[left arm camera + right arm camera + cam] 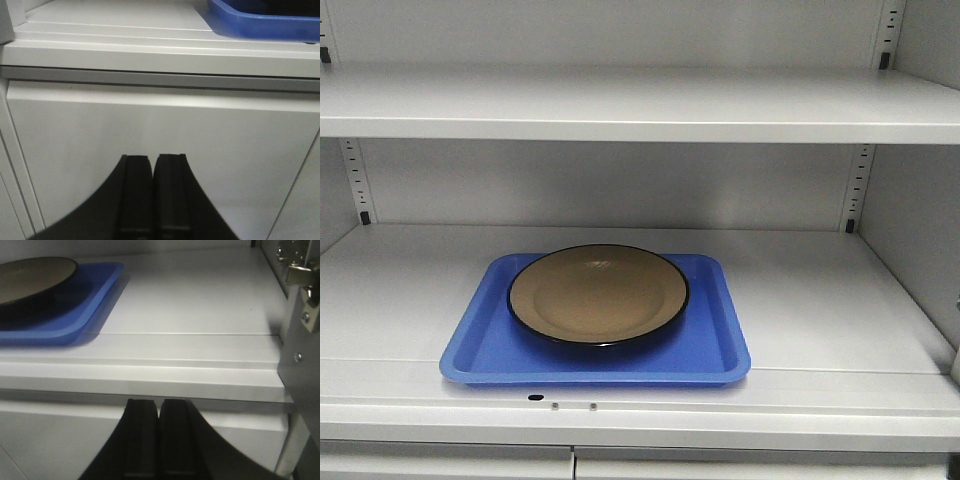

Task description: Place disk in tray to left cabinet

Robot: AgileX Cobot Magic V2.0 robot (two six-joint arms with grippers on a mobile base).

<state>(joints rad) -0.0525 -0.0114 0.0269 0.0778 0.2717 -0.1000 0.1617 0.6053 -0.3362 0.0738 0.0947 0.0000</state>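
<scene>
The disk (598,293), tan inside with a black rim, lies in the blue tray (712,352), which rests on the lower shelf of the white cabinet (820,290), near its front edge. The tray's corner shows in the left wrist view (250,25); disk (30,275) and tray (95,300) show at the upper left of the right wrist view. My left gripper (152,159) is shut and empty, below the shelf's front edge, facing a white panel. My right gripper (159,402) is shut and empty, just below the shelf edge, right of the tray. Neither gripper shows in the front view.
An upper shelf (640,105) spans the cabinet above the tray. Slotted strips (858,185) run up the back corners. A metal hinge (300,275) and the cabinet's side wall stand close at the right of my right gripper. White panels (160,150) sit below the shelf.
</scene>
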